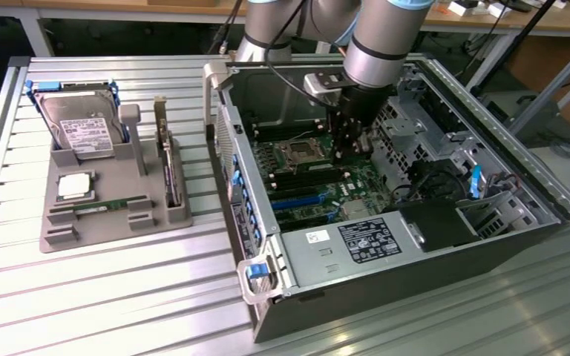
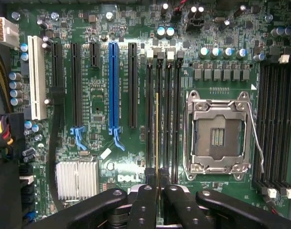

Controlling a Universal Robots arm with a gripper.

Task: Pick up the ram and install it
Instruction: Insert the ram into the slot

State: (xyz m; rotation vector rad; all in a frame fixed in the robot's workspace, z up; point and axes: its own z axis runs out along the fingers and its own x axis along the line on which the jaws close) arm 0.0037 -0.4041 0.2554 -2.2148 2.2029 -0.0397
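Claw (image 2: pixel 157 191) clamped on ram (image 2: pixel 157 133), edge-on over the motherboard's (image 2: pixel 100 71) black memory slots (image 2: pixel 163 109), inside the open PC case (image 1: pixel 444 245) on the counter (image 1: pixel 116 297). Empty CPU socket (image 2: pixel 219 136) just beside, blue slot (image 2: pixel 113 86) further off.

We see even, bright light from overhead, with glare on the ribbed table (image 1: pixel 87 297). The case (image 1: pixel 384 304) interior looks dimmer. The motherboard (image 2: pixel 102 71) appears sharp; the near fingers (image 2: pixel 145 205) blur.

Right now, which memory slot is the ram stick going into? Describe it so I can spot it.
Inside the open computer case, find the empty square processor socket. Four long black slots run beside it; the ram, seen edge-on in the hand, stands over the second slot from the blue connector's side.
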